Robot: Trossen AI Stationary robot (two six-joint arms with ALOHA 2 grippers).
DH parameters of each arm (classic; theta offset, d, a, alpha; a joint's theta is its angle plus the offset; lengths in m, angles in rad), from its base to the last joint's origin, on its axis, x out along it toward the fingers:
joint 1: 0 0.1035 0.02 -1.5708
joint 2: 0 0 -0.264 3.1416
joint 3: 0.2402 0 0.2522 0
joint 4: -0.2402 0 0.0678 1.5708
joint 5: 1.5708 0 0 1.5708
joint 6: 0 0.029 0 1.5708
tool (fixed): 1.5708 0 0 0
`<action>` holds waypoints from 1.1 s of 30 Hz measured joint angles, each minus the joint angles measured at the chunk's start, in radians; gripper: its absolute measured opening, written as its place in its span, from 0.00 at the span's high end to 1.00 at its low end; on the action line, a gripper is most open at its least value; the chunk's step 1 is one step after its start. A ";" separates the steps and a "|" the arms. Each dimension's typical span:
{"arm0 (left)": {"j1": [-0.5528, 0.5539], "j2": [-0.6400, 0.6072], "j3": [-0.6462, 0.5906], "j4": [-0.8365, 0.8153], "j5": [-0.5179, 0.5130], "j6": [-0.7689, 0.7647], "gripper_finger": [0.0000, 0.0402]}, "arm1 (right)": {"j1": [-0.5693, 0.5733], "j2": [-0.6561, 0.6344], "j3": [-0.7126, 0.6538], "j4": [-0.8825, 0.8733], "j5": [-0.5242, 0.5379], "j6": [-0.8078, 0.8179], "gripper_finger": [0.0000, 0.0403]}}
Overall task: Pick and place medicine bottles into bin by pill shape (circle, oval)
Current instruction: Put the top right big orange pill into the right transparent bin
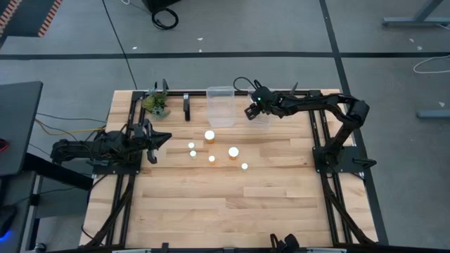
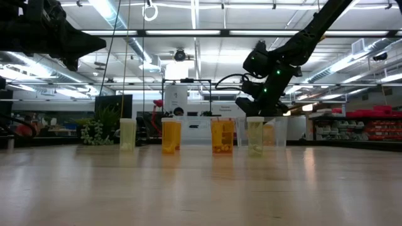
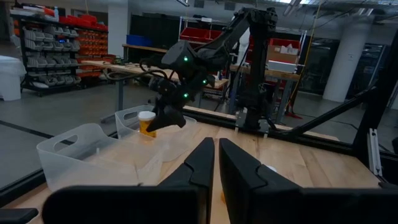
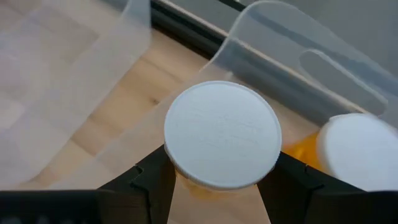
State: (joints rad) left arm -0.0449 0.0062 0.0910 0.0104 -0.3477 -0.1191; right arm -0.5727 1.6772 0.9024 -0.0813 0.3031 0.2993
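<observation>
The right gripper (image 4: 214,177) is clamping a white-capped amber bottle (image 4: 222,134) by its sides and holding it above a clear plastic bin (image 1: 259,116) at the far edge of the worktop (image 1: 232,204), where another capped bottle (image 4: 360,152) is already lying. The left gripper (image 3: 215,163) is closed on nothing, waiting at the left side. Six more bottles (image 1: 209,135) are standing mid-worktop, near a second clear bin (image 1: 220,105) and a green plant (image 1: 155,104)
</observation>
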 joint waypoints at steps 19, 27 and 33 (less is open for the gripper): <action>0.000 0.000 0.000 0.000 0.000 0.000 0.92 | 0.006 0.000 0.040 -0.065 0.019 -0.004 0.49; 0.000 0.000 0.000 0.000 0.000 0.000 0.92 | -0.004 0.000 0.040 -0.067 0.042 0.007 0.49; 0.000 0.000 0.000 0.000 0.000 0.000 0.94 | 0.005 0.000 0.040 -0.065 0.054 -0.003 0.49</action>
State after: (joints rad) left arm -0.0452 0.0059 0.0910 0.0105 -0.3477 -0.1188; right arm -0.5672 1.6775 0.9424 -0.1459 0.3574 0.2966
